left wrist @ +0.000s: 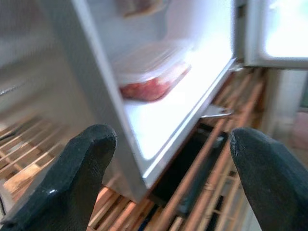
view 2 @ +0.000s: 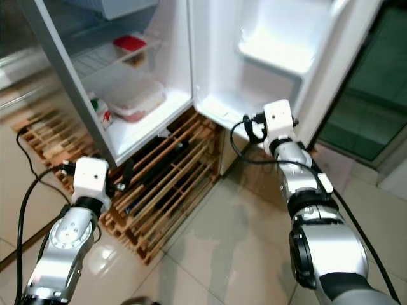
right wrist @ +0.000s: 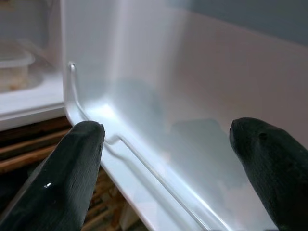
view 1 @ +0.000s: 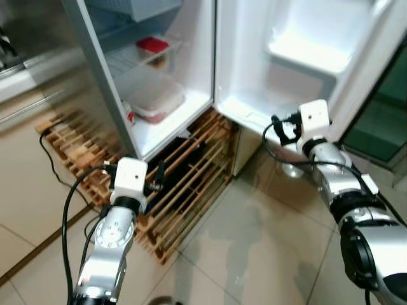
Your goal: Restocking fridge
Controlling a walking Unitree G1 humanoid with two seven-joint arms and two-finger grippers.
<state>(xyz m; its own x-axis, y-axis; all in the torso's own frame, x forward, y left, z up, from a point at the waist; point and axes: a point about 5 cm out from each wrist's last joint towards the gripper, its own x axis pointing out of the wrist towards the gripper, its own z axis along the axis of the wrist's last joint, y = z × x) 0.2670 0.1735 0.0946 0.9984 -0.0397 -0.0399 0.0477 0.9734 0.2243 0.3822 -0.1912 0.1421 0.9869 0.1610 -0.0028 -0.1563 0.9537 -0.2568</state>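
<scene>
Left eye view shows the fridge standing open on a wooden pallet that lies on the tiled floor. On the bottom shelf of the fridge, near its front edge, sits a clear plastic container with a lid; inside it there is something red, and what it is I cannot tell. On the wire shelf above it sits a smaller container with a red lid. At the left front corner of the bottom shelf a small red and white package stands. The open fridge door has white bins on its inner side. The left gripper is held low in front of the bottom shelf, its fingers spread apart and holding nothing. The right gripper is close to the lower bin of the door, its fingers also spread apart and holding nothing.
</scene>
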